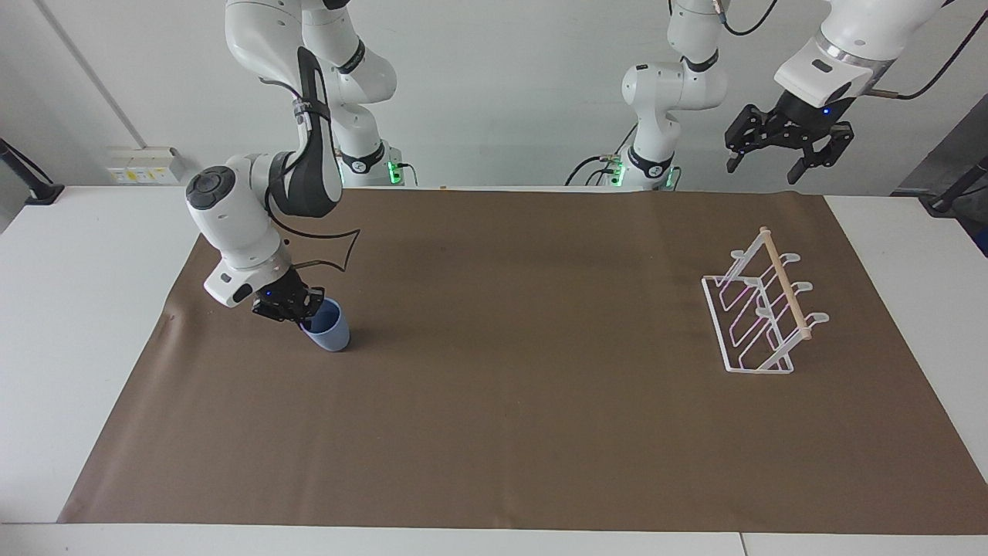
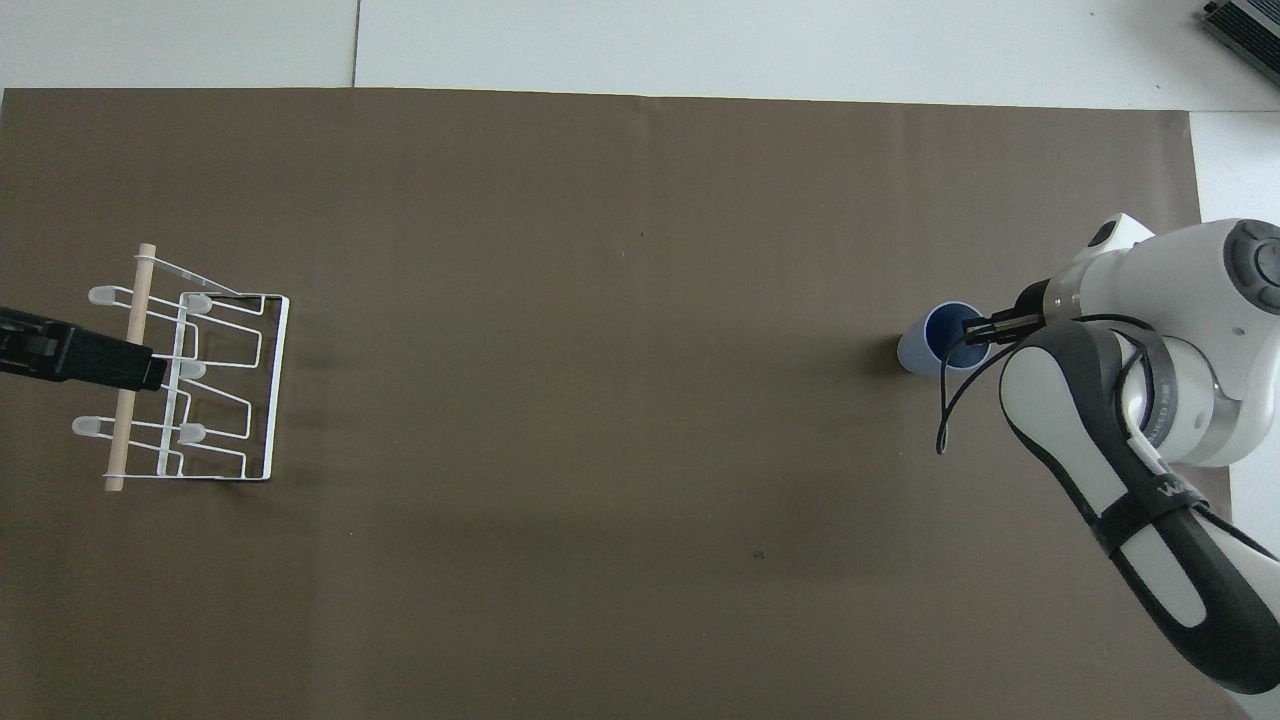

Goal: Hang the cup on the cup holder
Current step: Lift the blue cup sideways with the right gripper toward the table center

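a white table [image 1: 93, 324] carries a wide brown paper mat [image 1: 509, 401] before a plain pale wall [image 1: 502, 77]. toward the left arm's end of the mat stands the cup holder [image 1: 760, 313], a slanted white wire rack with a wooden dowel [image 1: 785, 283] across its top, well apart from the cup and with bare mat between them. the left gripper [image 1: 789, 150] waits high over that end, its fingers spread apart. toward the right arm's end, the light-blue cup [image 1: 328, 326] sits upright on the mat, and the right gripper [image 1: 297, 309] is pinched onto its rim, one finger inside the mouth.
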